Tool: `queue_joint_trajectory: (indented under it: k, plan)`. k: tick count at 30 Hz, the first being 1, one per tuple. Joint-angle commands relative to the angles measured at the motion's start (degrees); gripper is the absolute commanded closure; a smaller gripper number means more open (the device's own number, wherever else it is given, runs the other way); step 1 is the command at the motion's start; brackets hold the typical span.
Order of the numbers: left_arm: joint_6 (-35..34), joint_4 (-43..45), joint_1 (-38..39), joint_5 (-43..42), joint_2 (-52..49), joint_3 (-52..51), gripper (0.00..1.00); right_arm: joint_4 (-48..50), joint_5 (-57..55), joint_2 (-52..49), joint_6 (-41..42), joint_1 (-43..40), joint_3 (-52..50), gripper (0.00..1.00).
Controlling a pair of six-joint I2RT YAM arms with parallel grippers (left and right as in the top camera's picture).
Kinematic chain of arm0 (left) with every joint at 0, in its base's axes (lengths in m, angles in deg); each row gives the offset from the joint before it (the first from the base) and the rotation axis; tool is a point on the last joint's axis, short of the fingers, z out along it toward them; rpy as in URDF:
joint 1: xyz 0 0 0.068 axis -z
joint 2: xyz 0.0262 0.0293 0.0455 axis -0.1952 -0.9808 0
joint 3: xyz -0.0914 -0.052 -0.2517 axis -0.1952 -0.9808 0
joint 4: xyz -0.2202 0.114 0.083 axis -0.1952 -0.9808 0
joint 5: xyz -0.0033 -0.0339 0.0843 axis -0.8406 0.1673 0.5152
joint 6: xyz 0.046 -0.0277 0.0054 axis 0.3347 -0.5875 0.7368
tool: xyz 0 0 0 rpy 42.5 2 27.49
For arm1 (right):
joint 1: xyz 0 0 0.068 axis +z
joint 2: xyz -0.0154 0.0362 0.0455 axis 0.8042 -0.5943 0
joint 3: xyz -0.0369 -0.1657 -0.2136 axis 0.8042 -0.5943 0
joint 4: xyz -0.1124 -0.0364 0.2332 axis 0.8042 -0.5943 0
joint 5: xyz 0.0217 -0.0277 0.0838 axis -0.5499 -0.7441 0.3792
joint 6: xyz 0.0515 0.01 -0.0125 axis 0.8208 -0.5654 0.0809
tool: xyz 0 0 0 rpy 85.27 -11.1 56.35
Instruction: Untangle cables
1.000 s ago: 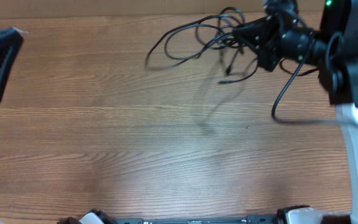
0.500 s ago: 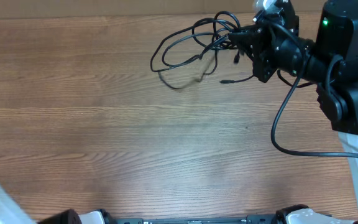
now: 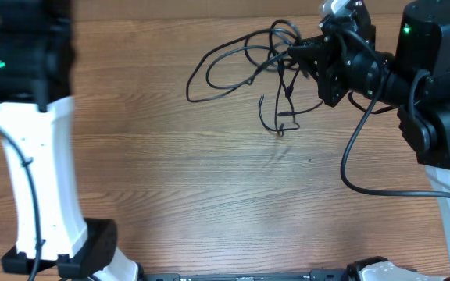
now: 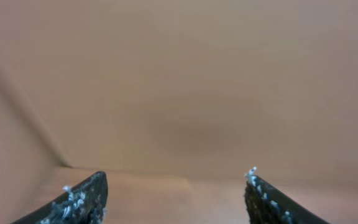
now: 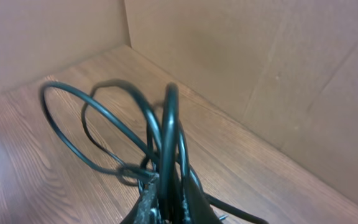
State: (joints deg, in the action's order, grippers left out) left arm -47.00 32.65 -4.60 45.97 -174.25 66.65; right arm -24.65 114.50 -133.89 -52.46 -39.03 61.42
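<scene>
Pinching the cables [image 5: 169, 124] near the surface's [image 3: 170, 179] far right corner: right gripper [image 3: 295, 53], loops trailing leftward. Left gripper [image 4: 174, 190] spread wide.

A brown wooden table top [image 3: 170, 179] with long straight grain fills nearly the whole overhead view, the grain running left to right. Along its far edge stands a plain tan cardboard wall [image 3: 147, 8], seen there only as a thin pale strip. In the right wrist view the table top meets 2 cardboard panels at a corner. The left panel [image 5: 48, 31] and the right panel [image 5: 241, 56] join at 1 vertical seam, and the right panel carries a slanted crease. The left wrist view shows both gripper fingertips, a strip of table top and a blurred tan surface [image 4: 179, 81] with 1 faint slanted fold at its left.
</scene>
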Motion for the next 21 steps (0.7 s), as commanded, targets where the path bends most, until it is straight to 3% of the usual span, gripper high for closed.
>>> queue_joint_trajectory:
  k: [1,3,5,7,9,12,13,15,16,19,21]
  plan:
    - [1.68,-4.42,9.38,-4.17,0.17,0.66,0.18,-0.52,-1.81,0.39,0.94,0.07,0.46,0.78]
    - [2.71,-7.76,13.18,-10.45,-0.13,0.66,0.12,-0.98,-2.62,0.39,0.96,0.02,0.46,0.80]
    - [4.90,-11.76,15.74,-18.01,-0.13,0.66,0.09,-1.01,-3.23,0.44,0.96,-0.39,0.46,0.96]
    - [5.51,-14.88,17.05,-24.72,-0.13,0.68,0.08,-1.66,-4.28,0.61,0.26,-0.92,0.46,0.95]
    - [7.93,-18.18,17.38,-31.65,-0.11,0.68,0.09,-2.01,-6.69,0.72,-0.96,-1.40,0.46,0.76]
    - [10.29,-23.04,17.38,-36.15,-0.11,0.68,0.09,-2.45,-10.16,0.70,-1.05,-1.79,0.46,0.28]
    - [10.71,-24.63,17.38,-36.28,-0.11,0.68,0.11,-2.99,-12.63,0.59,-1.68,-1.79,0.46,0.25]
    - [12.17,-27.30,17.38,-35.76,-0.11,0.68,0.13,-4.83,-19.08,-0.04,-2.23,-1.79,0.44,0.25]
    - [12.55,-28.44,17.38,-33.20,-0.09,0.70,0.14,-7.56,-23.74,-1.27,-0.11,-1.79,0.39,0.32]
    - [11.96,-27.69,17.38,-28.33,0.76,0.87,0.13,-11.43,-19.91,-4.07,5.84,-1.77,0.09,0.43]
    - [10.62,-26.51,17.38,-25.59,1.46,1.31,0.12,-12.31,-16.79,-6.12,8.74,-1.25,-1.38,0.43]
